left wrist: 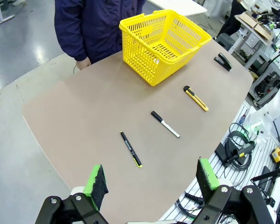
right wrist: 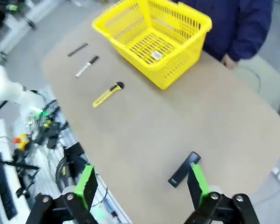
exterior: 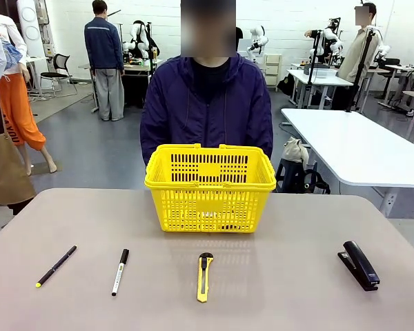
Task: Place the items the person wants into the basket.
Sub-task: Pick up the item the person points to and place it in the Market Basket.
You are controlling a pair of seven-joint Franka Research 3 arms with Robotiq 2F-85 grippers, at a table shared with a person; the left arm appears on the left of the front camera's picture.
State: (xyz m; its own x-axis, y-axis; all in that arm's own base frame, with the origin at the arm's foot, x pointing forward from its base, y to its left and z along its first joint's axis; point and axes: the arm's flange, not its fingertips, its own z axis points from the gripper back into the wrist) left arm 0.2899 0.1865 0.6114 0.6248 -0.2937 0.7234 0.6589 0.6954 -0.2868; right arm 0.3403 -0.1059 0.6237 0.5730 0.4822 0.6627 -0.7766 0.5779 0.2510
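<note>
Awaiting the person's (exterior: 207,103) choice is judged to be the step in hand, since nothing is gripped.

In the front view the basket (exterior: 210,186) is seen at centre, at the far edge of the table (exterior: 297,289), just before the person. Along the lower frame the pen (exterior: 56,266) and marker (exterior: 120,272) are laid at left, a knife (exterior: 204,276) in the middle and a stapler (exterior: 359,265) at right, all well apart.

In the left wrist view the left jaws are spread wide and empty at the bottom edge, high above the table. The pen (left wrist: 131,149) lies at centre, the marker (left wrist: 165,124) beyond it and the basket (left wrist: 163,44) at the top.

In the right wrist view the right jaws are likewise spread and empty. The stapler (right wrist: 184,169) lies at lower right and the basket (right wrist: 151,39) at the top.

Next, a descent onto pen or marker would be called for, with the jaws turned across the thin barrel.

The table is plain matte tan. A lab with white tables and a grey floor is seen behind.
</note>
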